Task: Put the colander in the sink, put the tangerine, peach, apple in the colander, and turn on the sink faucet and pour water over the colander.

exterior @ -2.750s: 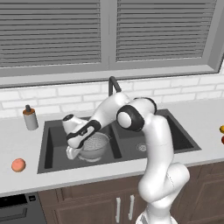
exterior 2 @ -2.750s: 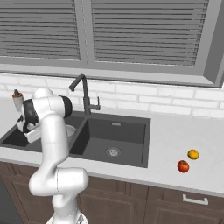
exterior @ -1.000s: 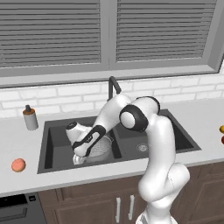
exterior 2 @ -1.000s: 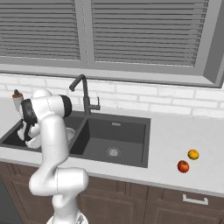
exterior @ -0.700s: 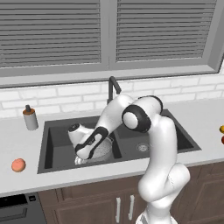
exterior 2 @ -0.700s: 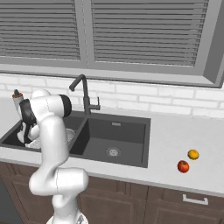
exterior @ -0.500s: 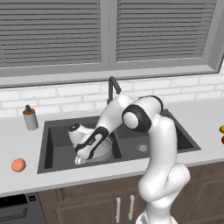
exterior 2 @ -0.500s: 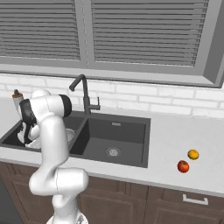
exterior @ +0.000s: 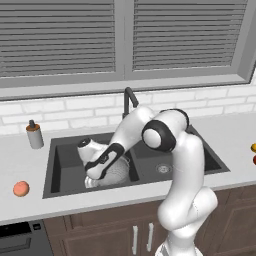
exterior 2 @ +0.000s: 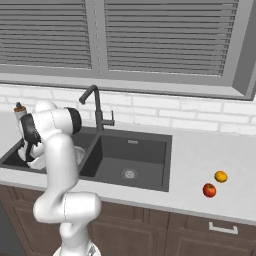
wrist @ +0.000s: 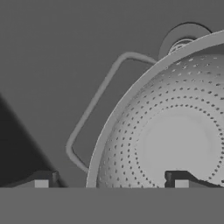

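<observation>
The silvery perforated colander [exterior: 119,173] [wrist: 175,140] sits in the left basin of the dark sink [exterior: 200,161], one wire handle [wrist: 94,103] lying over the basin floor. My gripper [exterior: 93,175] [wrist: 110,180] hangs low over the colander's rim, open, its fingertips [wrist: 41,180] on either side of the rim with nothing held. The peach [exterior: 20,188] lies on the counter left of the sink. On the counter right of the sink, the tangerine [exterior 2: 220,176] and the red apple [exterior 2: 209,190] rest side by side. The black faucet [exterior: 128,98] [exterior 2: 95,108] stands behind the basins.
A grey soap dispenser [exterior: 34,135] stands on the counter at the sink's back left corner. The left basin's steel drain [wrist: 183,41] peeks out beyond the colander. My arm arches over the divider between the basins. A brick wall and a window close off the back.
The jaws went from shut to wide open, letting go of the colander's rim. The colander now rests in the left basin; the arm has barely moved.
</observation>
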You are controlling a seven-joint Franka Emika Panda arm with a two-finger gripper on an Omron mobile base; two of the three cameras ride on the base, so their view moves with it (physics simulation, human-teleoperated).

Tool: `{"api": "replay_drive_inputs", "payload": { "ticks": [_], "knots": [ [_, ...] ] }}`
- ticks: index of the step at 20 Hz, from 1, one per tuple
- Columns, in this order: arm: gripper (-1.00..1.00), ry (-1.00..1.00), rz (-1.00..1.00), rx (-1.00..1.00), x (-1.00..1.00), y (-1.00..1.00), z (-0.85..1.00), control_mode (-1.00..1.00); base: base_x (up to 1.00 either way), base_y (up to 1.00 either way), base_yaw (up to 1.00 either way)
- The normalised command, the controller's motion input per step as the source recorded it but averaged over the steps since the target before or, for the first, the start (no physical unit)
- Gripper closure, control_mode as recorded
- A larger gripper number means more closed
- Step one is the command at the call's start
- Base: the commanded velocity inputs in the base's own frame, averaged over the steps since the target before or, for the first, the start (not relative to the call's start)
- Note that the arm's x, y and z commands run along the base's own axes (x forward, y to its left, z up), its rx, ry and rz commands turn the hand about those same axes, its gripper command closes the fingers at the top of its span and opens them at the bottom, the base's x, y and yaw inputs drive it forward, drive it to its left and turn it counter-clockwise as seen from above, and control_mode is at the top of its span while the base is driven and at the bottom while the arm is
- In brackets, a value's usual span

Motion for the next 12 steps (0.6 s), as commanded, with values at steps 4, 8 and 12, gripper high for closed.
{"api": "replay_drive_inputs", "payload": {
  "ticks": [4,8,12],
  "knots": [
    [-1.00,0.00,-0.13,-0.02,0.00,0.03,0.70,-1.00,0.00,0.00,0.00],
    [-1.00,-0.02,-0.15,-0.02,0.00,0.19,0.63,-1.00,0.00,0.00,0.00],
    [-1.00,-0.01,-0.22,-0.01,-0.08,0.50,0.50,-1.00,0.00,0.00,0.00]
  ]
}}
